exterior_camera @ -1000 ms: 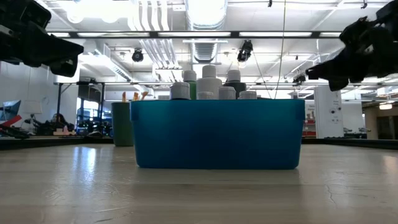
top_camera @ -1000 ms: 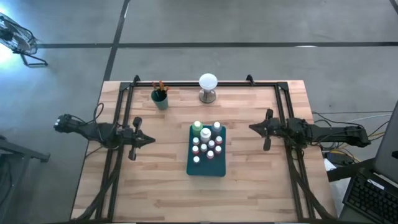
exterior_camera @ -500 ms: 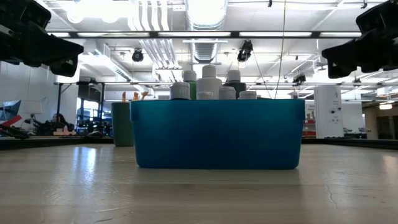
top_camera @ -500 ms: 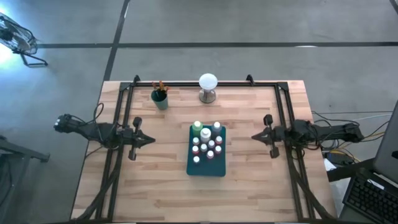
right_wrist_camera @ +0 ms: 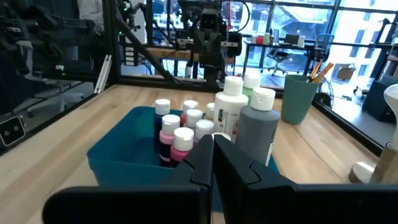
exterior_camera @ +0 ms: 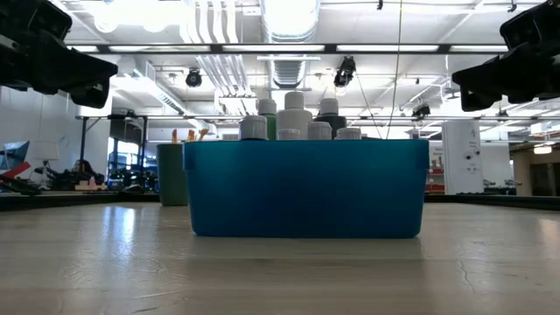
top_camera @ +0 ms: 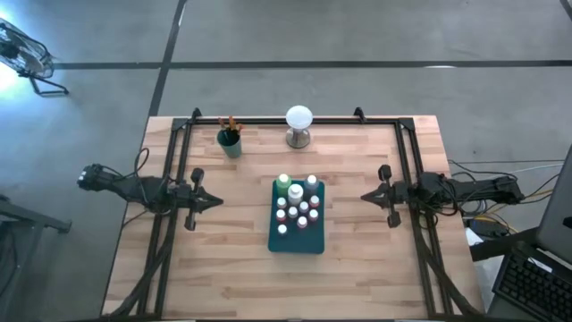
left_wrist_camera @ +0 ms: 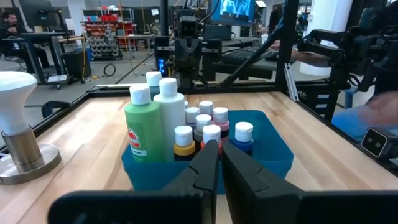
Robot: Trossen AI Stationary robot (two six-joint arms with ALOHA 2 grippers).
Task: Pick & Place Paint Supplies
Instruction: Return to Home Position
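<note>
Several white-capped paint bottles (top_camera: pixel 297 207) stand upright in a teal bin (top_camera: pixel 298 241) at the table's middle, among them a tall green one (left_wrist_camera: pixel 144 134) and a grey one (right_wrist_camera: pixel 256 134). Orange-handled brushes (top_camera: pixel 229 123) stick up out of a green cup (top_camera: pixel 231 145) at the far left. My left gripper (top_camera: pixel 219 202) hangs level left of the bin, shut, holding nothing. My right gripper (top_camera: pixel 364 196) hangs level right of the bin, shut and empty. Both point at the bin, clear of the table.
A white bulb on a metal base (top_camera: pixel 298 125) stands at the far edge's middle. A black frame (top_camera: pixel 268 121) runs along the far edge and down both sides. Bare wood lies between each gripper and the bin, and in front of the bin.
My right gripper has swung a little toward the table's near edge and rolled about its own line, so that it now points straight at the bin. It stayed shut. The left arm and the bottles have kept still.
</note>
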